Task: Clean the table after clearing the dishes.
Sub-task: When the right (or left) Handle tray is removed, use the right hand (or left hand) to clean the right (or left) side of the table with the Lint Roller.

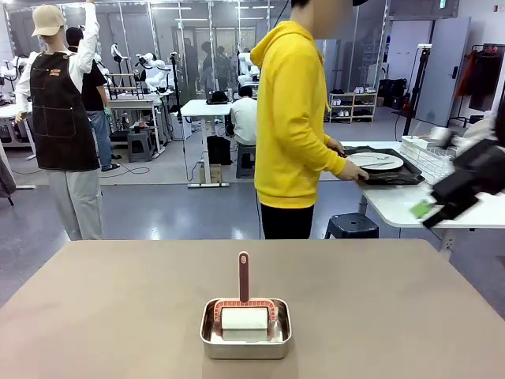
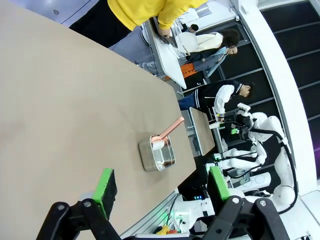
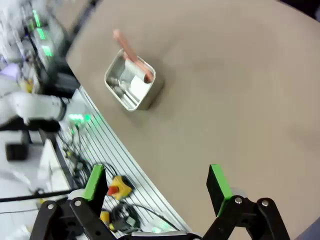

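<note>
Steel pan [image 1: 245, 330] right up front on the beige worktop [image 1: 394, 300], pink-handled brush [image 1: 244, 278] propped in it. Left gripper [image 2: 162, 184] spread wide above the worktop, holding nothing. Same deal for right gripper [image 3: 156, 182]: wide open, nothing in it. Dishes [image 1: 377, 161] way off on the white side table [image 1: 387, 207], on a dark tray [image 1: 398, 178] held by a person in a yellow hoodie [image 1: 292, 118].
</note>
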